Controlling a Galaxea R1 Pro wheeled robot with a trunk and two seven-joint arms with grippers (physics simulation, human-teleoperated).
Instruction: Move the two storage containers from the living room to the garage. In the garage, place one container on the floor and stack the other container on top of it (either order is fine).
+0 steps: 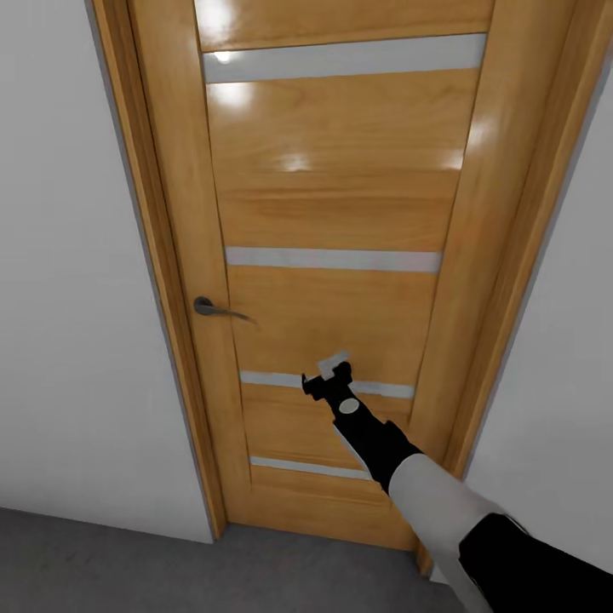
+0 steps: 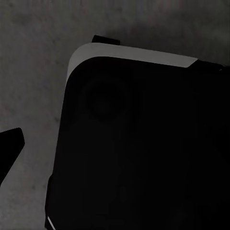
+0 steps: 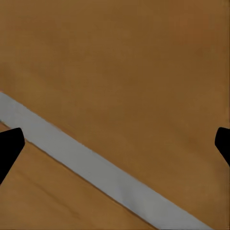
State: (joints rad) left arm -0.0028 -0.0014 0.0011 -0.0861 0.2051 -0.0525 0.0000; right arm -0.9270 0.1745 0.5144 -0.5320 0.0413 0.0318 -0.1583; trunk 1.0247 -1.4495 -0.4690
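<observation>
stuck at the side door, no bins around

the two storage containers aren't anywhere in these shots, so i can't say where they sit right now. what's in front of the robot is a closed wooden door (image 1: 328, 255) with pale grey horizontal strips (image 1: 332, 259), white walls either side, and a strip of dark grey floor (image 1: 102, 562) at the bottom.

the right pincer (image 1: 330, 372) is stretched out right up at the lower door panel, around one of the strips and well to the side of the dark lever handle (image 1: 214, 310). in the right wrist view the two fingertips (image 3: 9, 146) sit at opposite edges with door wood between them, so it's spread wide and holding nothing.

the left pincer i can't tell: its wrist cam looks down at the robot's dark base (image 2: 139, 143) over mottled floor, with just one fingertip (image 2: 10, 143) poking in.

my guess is this is the getting-through-the-door bit of the trip. next move probably needs the pincer over on that lever, or a push on the panel.
</observation>
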